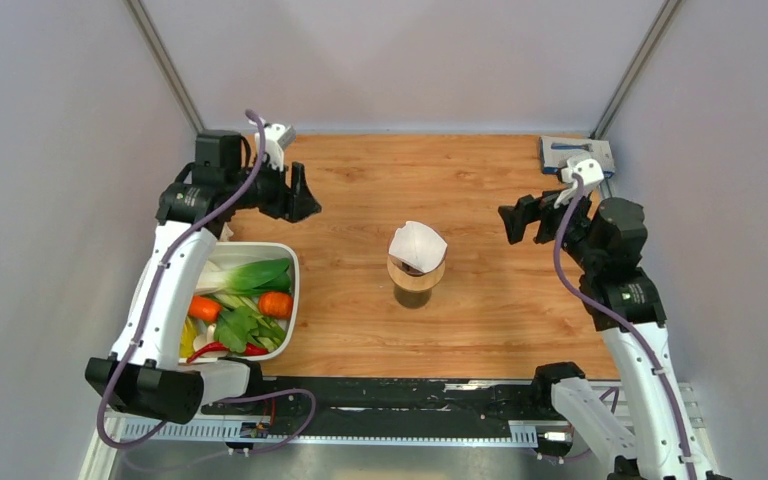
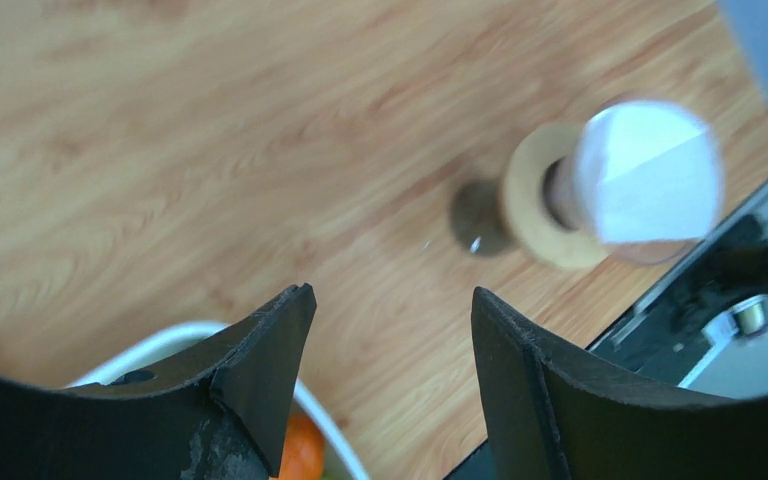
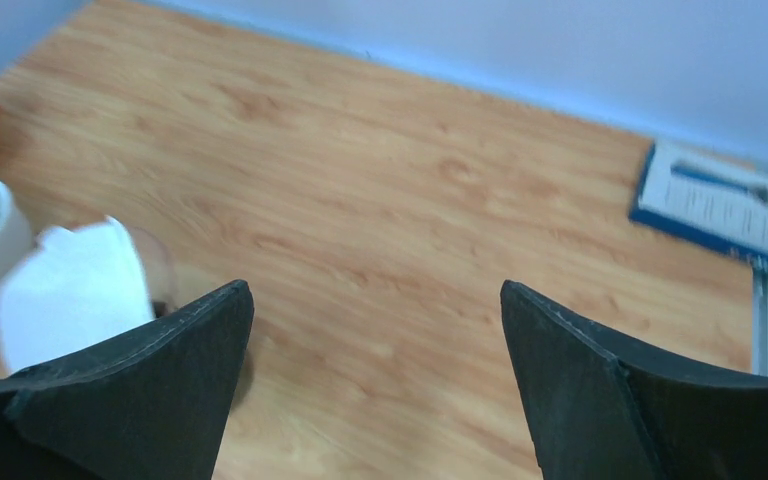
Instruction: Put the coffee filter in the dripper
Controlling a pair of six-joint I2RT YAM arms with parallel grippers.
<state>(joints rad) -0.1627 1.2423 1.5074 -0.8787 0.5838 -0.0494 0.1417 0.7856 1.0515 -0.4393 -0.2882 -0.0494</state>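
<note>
One coffee filter sits in the one dripper, between the two hands and well apart from both. The left hand and the right hand each gape wide, holding nothing. One white tub of vegetables lies near the left hand.

My top cam sits high behind the arm bases and looks down on the whole table. Left wrist cam looks steeply down at the wood, right wrist one angles lower toward the back wall. All three catch the coffee filter in the dripper.
</note>
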